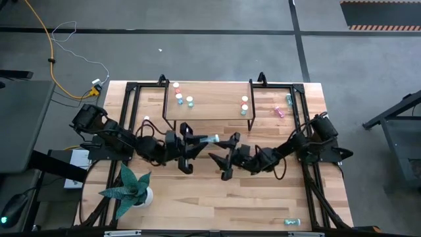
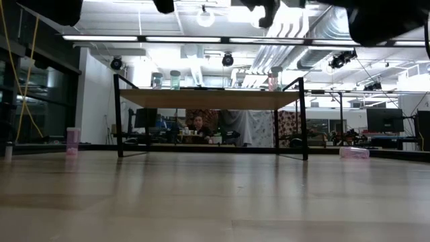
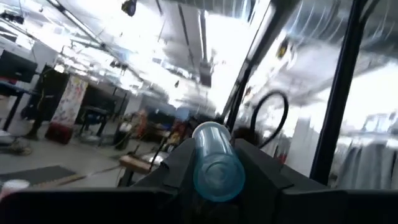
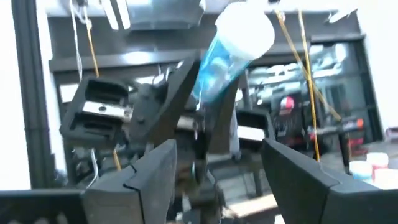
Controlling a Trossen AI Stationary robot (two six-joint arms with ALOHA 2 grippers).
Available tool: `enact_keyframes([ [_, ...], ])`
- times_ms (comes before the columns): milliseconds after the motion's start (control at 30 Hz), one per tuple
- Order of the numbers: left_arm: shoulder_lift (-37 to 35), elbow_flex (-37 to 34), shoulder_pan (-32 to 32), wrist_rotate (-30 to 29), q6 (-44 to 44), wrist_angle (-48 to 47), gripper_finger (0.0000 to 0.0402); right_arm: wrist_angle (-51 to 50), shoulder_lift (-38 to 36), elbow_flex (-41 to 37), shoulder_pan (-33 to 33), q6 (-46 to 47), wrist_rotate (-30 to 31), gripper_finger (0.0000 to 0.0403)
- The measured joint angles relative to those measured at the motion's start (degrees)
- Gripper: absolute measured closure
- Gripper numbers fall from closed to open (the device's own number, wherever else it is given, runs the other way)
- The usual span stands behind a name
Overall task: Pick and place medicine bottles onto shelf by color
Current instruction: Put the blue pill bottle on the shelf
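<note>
The left tool (image 1: 197, 140) grips a teal bottle (image 1: 209, 139) (cap outward), while the right tool (image 1: 223, 158) gapes wide, empty.

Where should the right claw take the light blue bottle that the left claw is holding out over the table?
Probably the free white-capped end. The left claw clamps the light blue cylindrical bottle near its base, tilted upward, cap pointing at the open right claw. Come in along the bottle's axis from the cap side, fingers closing across the exposed body just behind the cap, clear of the left fingers.
</note>
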Motion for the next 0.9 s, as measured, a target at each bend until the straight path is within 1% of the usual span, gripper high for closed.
enact_keyframes([
  [133,-0.1,0.0,-0.1,0.3,-0.9,3.4,0.0312,0.0,0.0,4.4,-1.1,-2.7,-0.6,0.0176],
  [233,-0.1,0.0,-0.2,0.4,-0.9,5.1,0.0312,0.0,0.0,7.3,-1.7,-3.8,-2.6,0.0176],
  [500,-0.1,0.0,-1.3,0.5,-2.4,5.9,0.0312,-0.1,0.0,12.7,-2.5,-6.2,-1.4,0.0176],
  [767,-0.1,0.1,-1.4,0.2,-2.4,5.9,0.0312,-1.3,0.0,13.6,-3.0,-5.8,-1.8,0.0176],
  [900,-0.1,0.1,-1.4,0.2,-2.4,5.9,0.0312,-1.3,0.0,13.6,-3.0,-6.1,-1.0,0.0191],
])
